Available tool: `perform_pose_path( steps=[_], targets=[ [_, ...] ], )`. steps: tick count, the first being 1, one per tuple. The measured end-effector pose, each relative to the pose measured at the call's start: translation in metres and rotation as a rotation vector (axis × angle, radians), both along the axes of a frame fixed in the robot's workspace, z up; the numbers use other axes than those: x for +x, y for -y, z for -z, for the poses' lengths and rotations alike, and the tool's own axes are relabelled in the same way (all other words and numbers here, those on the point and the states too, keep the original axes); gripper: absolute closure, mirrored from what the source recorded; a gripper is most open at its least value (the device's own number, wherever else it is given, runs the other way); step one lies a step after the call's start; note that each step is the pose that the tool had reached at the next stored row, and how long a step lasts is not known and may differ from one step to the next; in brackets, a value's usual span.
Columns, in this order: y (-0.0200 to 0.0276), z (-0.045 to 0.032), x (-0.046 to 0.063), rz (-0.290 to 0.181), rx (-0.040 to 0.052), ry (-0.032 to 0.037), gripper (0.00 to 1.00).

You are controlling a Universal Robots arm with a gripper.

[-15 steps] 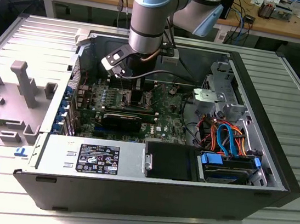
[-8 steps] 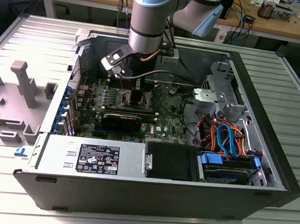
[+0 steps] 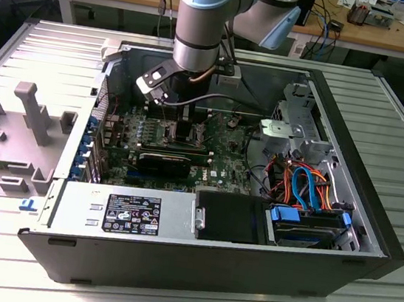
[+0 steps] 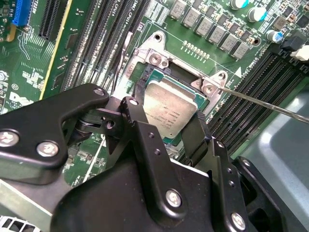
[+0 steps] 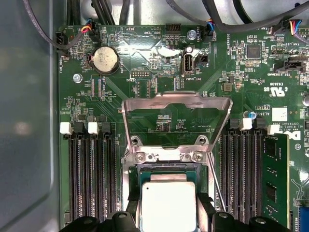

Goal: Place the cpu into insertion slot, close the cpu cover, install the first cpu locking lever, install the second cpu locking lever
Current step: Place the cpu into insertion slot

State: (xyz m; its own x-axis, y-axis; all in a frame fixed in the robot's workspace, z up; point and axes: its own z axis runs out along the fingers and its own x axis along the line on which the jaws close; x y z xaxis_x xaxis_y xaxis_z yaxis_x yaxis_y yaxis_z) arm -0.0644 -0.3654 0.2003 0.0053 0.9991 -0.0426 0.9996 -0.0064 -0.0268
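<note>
In both wrist views the cpu point(image 4: 171, 108) point(image 5: 169, 208), a silver-grey square chip, lies flat in the insertion slot point(image 4: 153, 57) point(image 5: 166, 155) on the green motherboard. My gripper point(image 4: 169, 112) point(image 5: 169, 216) straddles it, with a black finger point(image 4: 137, 104) pressed against one edge and the other against the opposite edge. The cpu cover point(image 5: 176, 100), a silvery frame, stands tilted up on its hinge beyond the slot. A thin metal locking lever point(image 4: 265, 101) sticks out past the slot's corner. In the exterior view the gripper point(image 3: 184, 119) reaches down into the open computer case.
Long black memory slots point(image 5: 91, 179) flank the socket on both sides, with a memory stick point(image 5: 275, 179) in one. A power supply point(image 3: 130, 214), drive bay point(image 3: 307, 228) and coloured cables point(image 3: 306, 183) fill the case front. A grey fixture point(image 3: 32, 110) sits on the exterior view's left.
</note>
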Motion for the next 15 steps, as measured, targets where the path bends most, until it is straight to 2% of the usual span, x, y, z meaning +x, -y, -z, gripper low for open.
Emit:
perform_pose_path(
  steps=[8, 15],
  targets=[
    [-0.0002, 0.0, 0.0, 0.001, 0.0001, 0.0001, 0.46],
    [0.0025, 0.0, 0.0012, 0.01, 0.0002, -0.0002, 0.46]
  ],
)
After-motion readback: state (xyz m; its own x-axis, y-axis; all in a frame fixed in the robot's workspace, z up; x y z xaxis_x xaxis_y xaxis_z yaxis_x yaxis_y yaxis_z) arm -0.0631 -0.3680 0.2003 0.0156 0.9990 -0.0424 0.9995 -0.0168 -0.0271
